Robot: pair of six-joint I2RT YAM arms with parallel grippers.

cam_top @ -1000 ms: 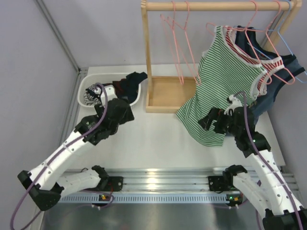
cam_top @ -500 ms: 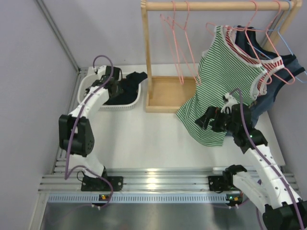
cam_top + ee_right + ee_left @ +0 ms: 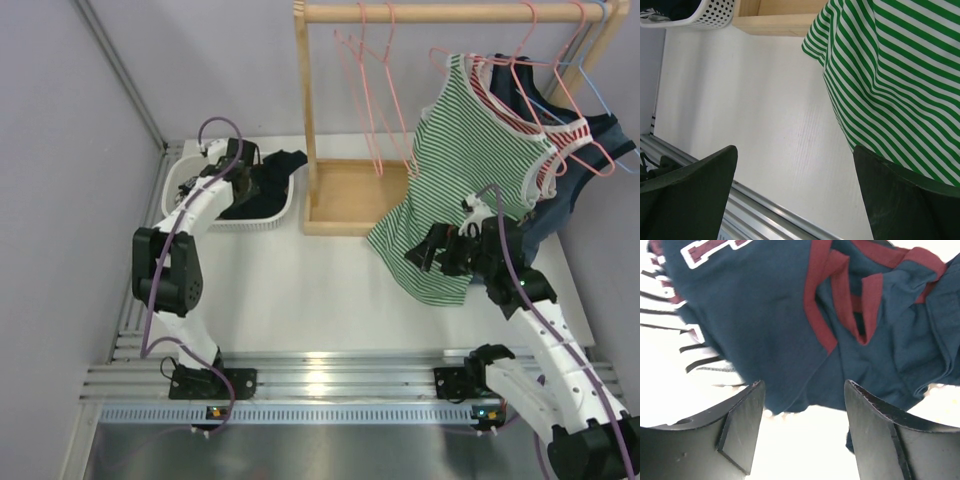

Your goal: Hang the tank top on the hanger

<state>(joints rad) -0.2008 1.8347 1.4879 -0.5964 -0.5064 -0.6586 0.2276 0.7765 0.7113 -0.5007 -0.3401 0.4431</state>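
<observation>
Fingers of the left gripper (image 3: 804, 390) stand well apart and hold nothing; the cloth lies just past their tips, not yet between them. Straight ahead of them is the tank top (image 3: 765, 330), crumpled in the white basket (image 3: 178, 185) at the far left of the table. It is bunched up, so no long axis can be read. A maroon-trimmed opening folds ahead and slightly right of the gap, and white-edged lettering shows at the upper left. A black-and-white striped cloth (image 3: 670, 315) lies just beside it.

The left arm is plainly the nearer one, poised over the basket. The right gripper (image 3: 438, 250) is well apart, spread wide and empty, by the hem of the green striped top (image 3: 450, 170).

The hanger (image 3: 372, 100) hangs bare on the wooden rack (image 3: 305, 120), between the two arms.

Counted: one jersey, one basket, two bare pink hangers as far as I can tell, one light blue hanger (image 3: 592, 85). The hung garments overlap too much to count.
</observation>
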